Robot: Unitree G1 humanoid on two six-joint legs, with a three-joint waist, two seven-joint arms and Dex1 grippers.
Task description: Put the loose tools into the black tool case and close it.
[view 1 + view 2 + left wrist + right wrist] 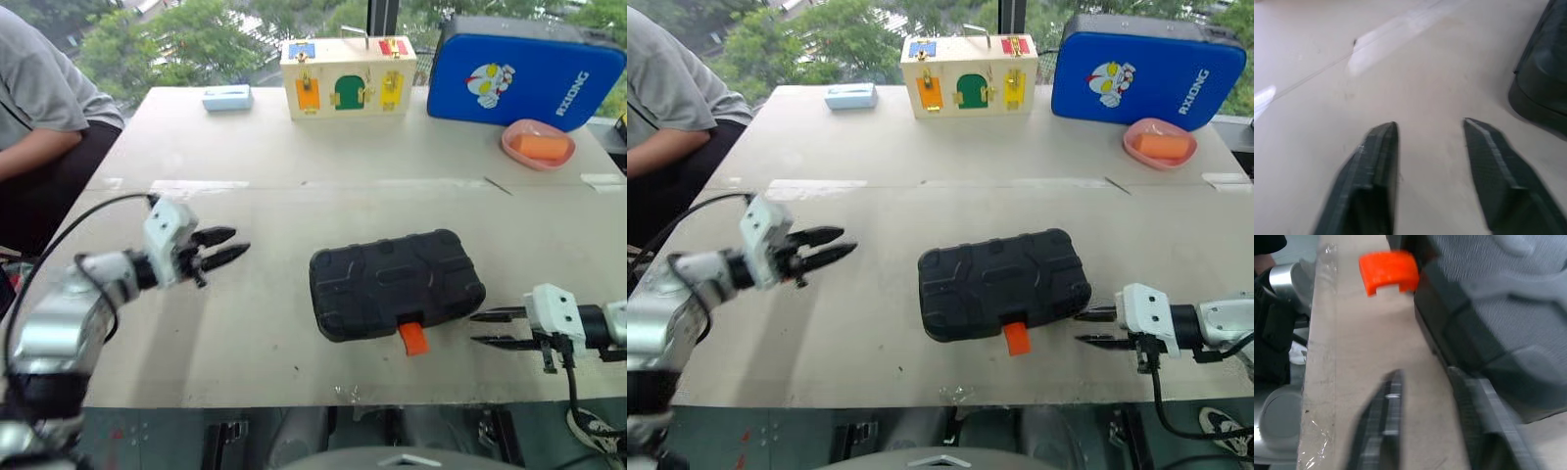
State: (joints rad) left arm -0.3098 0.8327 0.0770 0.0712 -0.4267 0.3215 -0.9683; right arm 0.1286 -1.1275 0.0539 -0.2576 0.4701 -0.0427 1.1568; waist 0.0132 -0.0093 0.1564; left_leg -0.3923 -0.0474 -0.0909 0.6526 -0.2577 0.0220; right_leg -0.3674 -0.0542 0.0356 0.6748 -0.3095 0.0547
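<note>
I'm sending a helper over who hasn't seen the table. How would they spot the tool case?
On the table, near its front edge, lies the tool case, shut. It is black and ribbed with an orange latch, unlike the bigger blue case at the back.

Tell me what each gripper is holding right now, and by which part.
Nothing is held. The left gripper hovers open over bare table; the right gripper is open beside the closed black tool case.
</note>
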